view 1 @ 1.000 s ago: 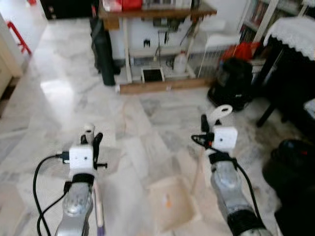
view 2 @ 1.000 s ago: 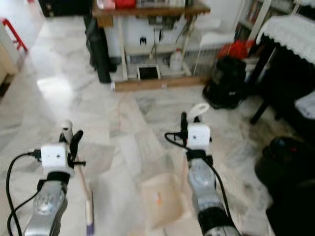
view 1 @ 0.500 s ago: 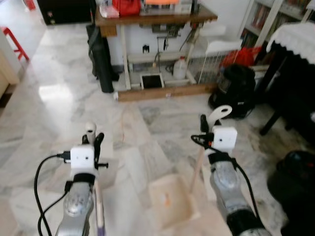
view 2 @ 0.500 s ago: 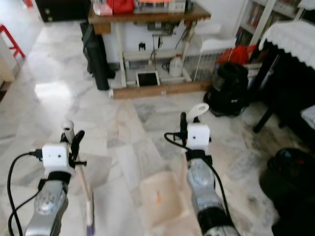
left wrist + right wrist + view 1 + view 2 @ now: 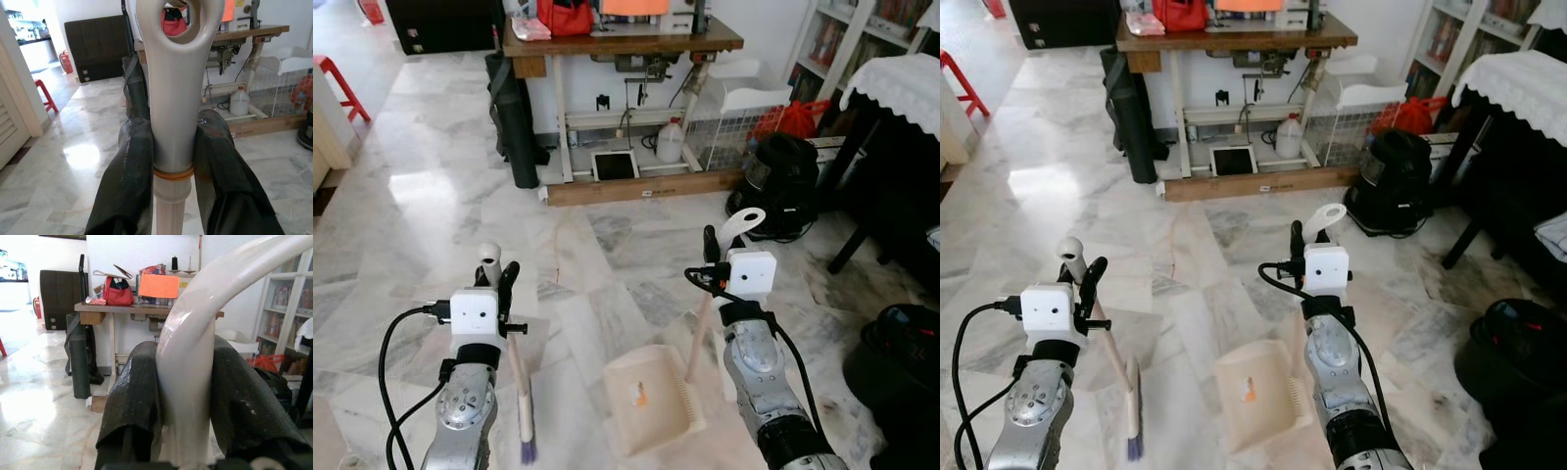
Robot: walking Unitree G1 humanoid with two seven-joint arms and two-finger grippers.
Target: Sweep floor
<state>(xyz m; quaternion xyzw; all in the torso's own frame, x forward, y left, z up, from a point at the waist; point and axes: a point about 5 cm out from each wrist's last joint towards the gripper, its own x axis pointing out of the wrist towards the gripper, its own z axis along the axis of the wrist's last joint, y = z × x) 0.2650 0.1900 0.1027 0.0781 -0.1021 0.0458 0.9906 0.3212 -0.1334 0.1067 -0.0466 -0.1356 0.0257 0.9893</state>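
Note:
My left gripper (image 5: 500, 278) is shut on the pale handle of a broom (image 5: 518, 370), just under its ring-shaped end. The stick slants down to purple-tipped bristles (image 5: 527, 446) near the marble floor. In the left wrist view my two black fingers (image 5: 132, 171) clamp the handle from both sides. My right gripper (image 5: 717, 247) is shut on the curved white top of a dustpan handle (image 5: 701, 327). The beige dustpan (image 5: 656, 416) rests on the floor between my arms, with a small orange scrap (image 5: 638, 396) inside. In the right wrist view both fingers (image 5: 137, 396) squeeze that handle.
A wooden work table (image 5: 617, 41) with clutter beneath stands ahead. A white wire rack (image 5: 736, 117) and a black vacuum (image 5: 785, 171) sit to its right. A dark table with a lace cloth (image 5: 901, 83) and a black bin (image 5: 901, 357) line the right side. Open marble floor (image 5: 421, 186) lies ahead on the left.
The whole picture has shifted down and sharpened, so the camera moved. The broom's bristles now show higher in view. Both grippers keep their hold.

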